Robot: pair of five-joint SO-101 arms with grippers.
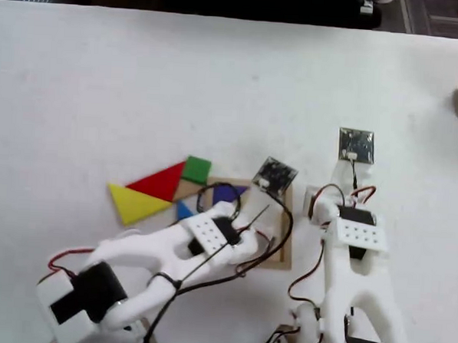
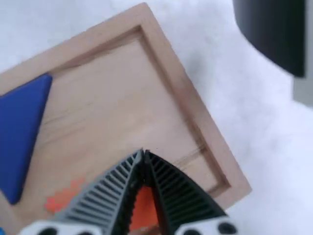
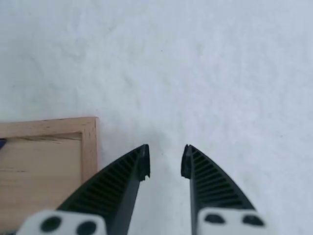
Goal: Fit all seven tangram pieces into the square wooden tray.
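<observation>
Robotics test bench, lab or workshop type.
A plain white table [image 1: 103, 73] carries two small white plastic arms, left arm [image 1: 155, 256] and right arm [image 1: 357, 286], with loose exposed wiring [image 1: 289, 228] and a bare circuit board [image 1: 356, 145] at each wrist. Coloured tangram pieces [image 1: 161, 183] lie beside them. Dark room beyond the table edge.

White table [image 1: 103, 80] w/ wooden tray [image 2: 190, 100], red triangle [image 1: 159, 183], yellow triangle [image 1: 135, 203], green sq. [image 1: 196, 170] (clustered beside tray)
</observation>
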